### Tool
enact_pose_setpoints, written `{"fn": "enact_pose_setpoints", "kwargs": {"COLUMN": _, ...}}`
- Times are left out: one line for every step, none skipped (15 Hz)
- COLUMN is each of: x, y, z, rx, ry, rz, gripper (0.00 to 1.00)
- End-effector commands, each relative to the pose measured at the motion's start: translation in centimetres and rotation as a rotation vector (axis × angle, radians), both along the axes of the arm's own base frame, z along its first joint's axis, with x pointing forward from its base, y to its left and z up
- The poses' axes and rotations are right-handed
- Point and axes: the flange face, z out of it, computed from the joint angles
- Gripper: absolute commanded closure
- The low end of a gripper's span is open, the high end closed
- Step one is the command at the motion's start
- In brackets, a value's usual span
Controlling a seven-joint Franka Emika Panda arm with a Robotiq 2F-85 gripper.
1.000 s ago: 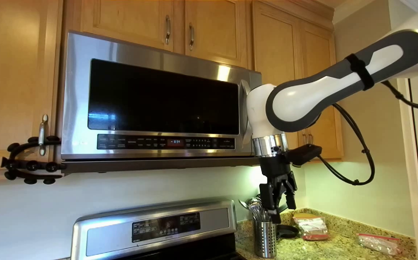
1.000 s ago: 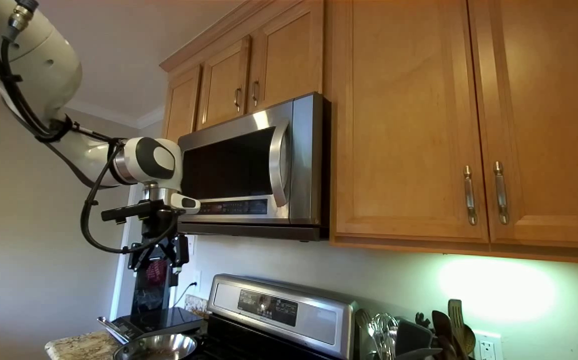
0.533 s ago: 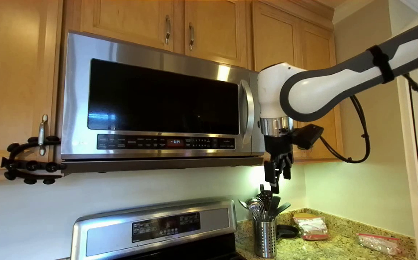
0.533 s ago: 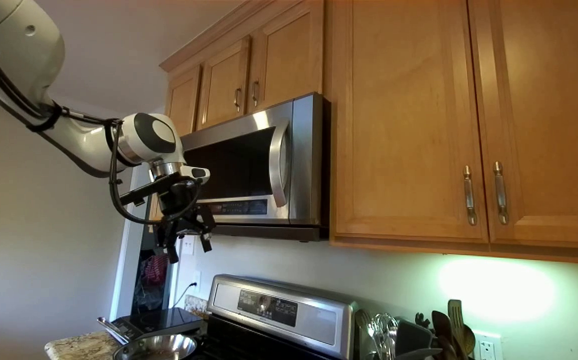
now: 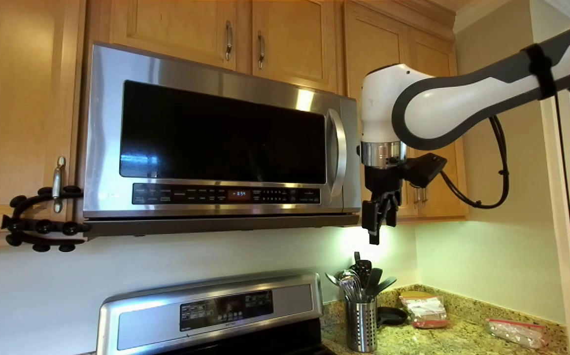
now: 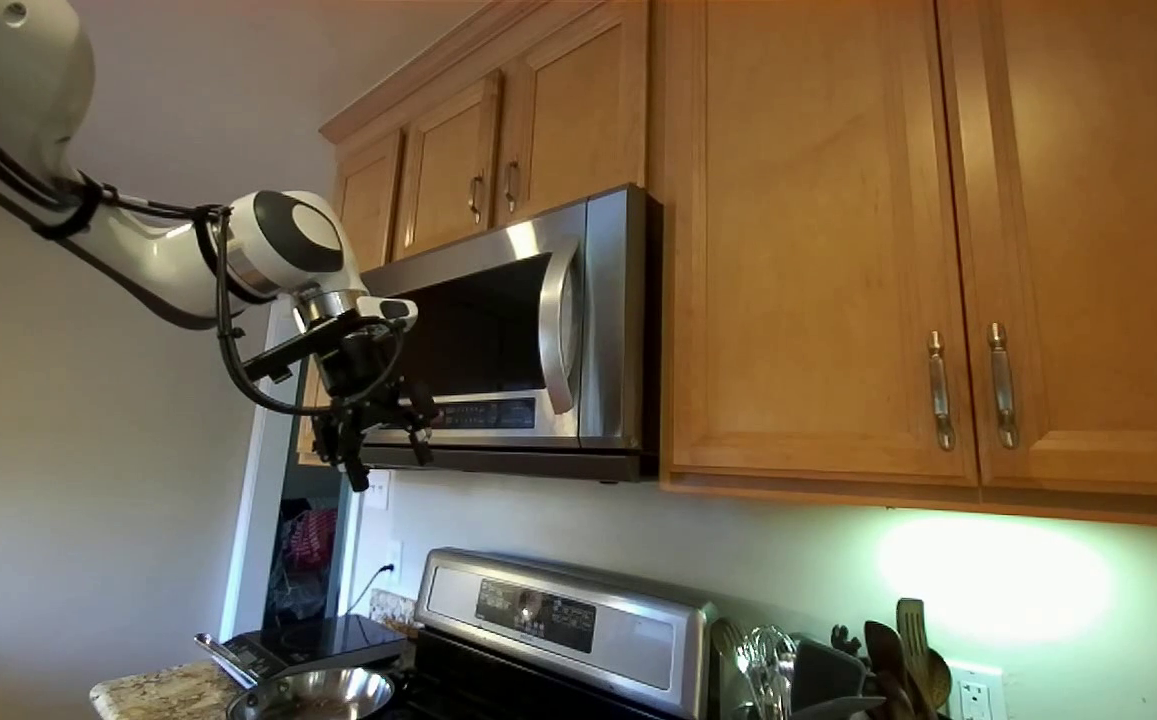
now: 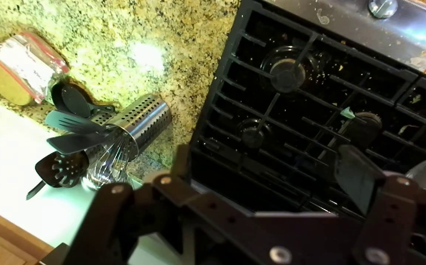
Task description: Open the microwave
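The microwave (image 5: pixel 216 133) is a wide stainless steel box with a dark glass window, and its door is closed. It also shows in an exterior view (image 6: pixel 483 320), partly hidden by the arm. Its silver vertical handle (image 5: pixel 338 153) is at the door's right edge and is fully visible in an exterior view (image 6: pixel 557 325). My gripper (image 5: pixel 382 230) points down, apart from the handle, to the right of and level with the microwave's lower edge. In an exterior view the gripper (image 6: pixel 390 468) has spread fingers. In the wrist view the jaws (image 7: pixel 264 156) are wide apart with nothing between them.
Below stand the stove (image 5: pixel 216 310) and a metal utensil holder (image 5: pixel 362 325) with tools. Bags (image 5: pixel 425 310) lie on the granite counter. Wooden cabinets (image 6: pixel 818 240) flank the microwave. A flexible tripod (image 5: pixel 43 222) hangs at a cabinet handle. A pan (image 6: pixel 313 692) is near the stove.
The arm and gripper have risen and drawn back from the microwave, and the gripper has tilted. The handle, earlier partly behind the arm in an exterior view, is uncovered. The microwave door has not moved.
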Motion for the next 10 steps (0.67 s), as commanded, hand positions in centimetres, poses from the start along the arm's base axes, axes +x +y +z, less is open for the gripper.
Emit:
{"fn": "enact_pose_setpoints", "kwargs": {"x": 0.0, "y": 0.0, "z": 0.1, "rx": 0.000, "ry": 0.001, "rz": 0.000, "gripper": 0.00}}
{"fn": "enact_pose_setpoints", "kwargs": {"x": 0.0, "y": 0.0, "z": 0.1, "rx": 0.000, "ry": 0.001, "rz": 0.000, "gripper": 0.00}}
{"fn": "enact_pose_setpoints", "kwargs": {"x": 0.4, "y": 0.1, "z": 0.2, "rx": 0.025, "ry": -0.030, "rz": 0.018, "gripper": 0.00}}
{"fn": "enact_pose_setpoints", "kwargs": {"x": 0.8, "y": 0.0, "z": 0.3, "rx": 0.030, "ry": -0.047, "rz": 0.020, "gripper": 0.00}}
{"fn": "enact_pose_setpoints", "kwargs": {"x": 1.3, "y": -0.2, "z": 0.6, "rx": 0.050, "ry": -0.062, "rz": 0.030, "gripper": 0.00}}
{"fn": "enact_pose_setpoints", "kwargs": {"x": 1.6, "y": -0.3, "z": 0.8, "rx": 0.057, "ry": -0.078, "rz": 0.037, "gripper": 0.00}}
{"fn": "enact_pose_setpoints", "kwargs": {"x": 1.8, "y": -0.1, "z": 1.4, "rx": 0.049, "ry": -0.107, "rz": 0.038, "gripper": 0.00}}
{"fn": "enact_pose_setpoints", "kwargs": {"x": 2.0, "y": -0.2, "z": 1.8, "rx": 0.047, "ry": -0.128, "rz": 0.042, "gripper": 0.00}}
{"fn": "enact_pose_setpoints", "kwargs": {"x": 2.2, "y": -0.3, "z": 2.3, "rx": 0.046, "ry": -0.155, "rz": 0.041, "gripper": 0.00}}
{"fn": "enact_pose_setpoints", "kwargs": {"x": 2.4, "y": -0.3, "z": 2.8, "rx": 0.049, "ry": -0.177, "rz": 0.040, "gripper": 0.00}}
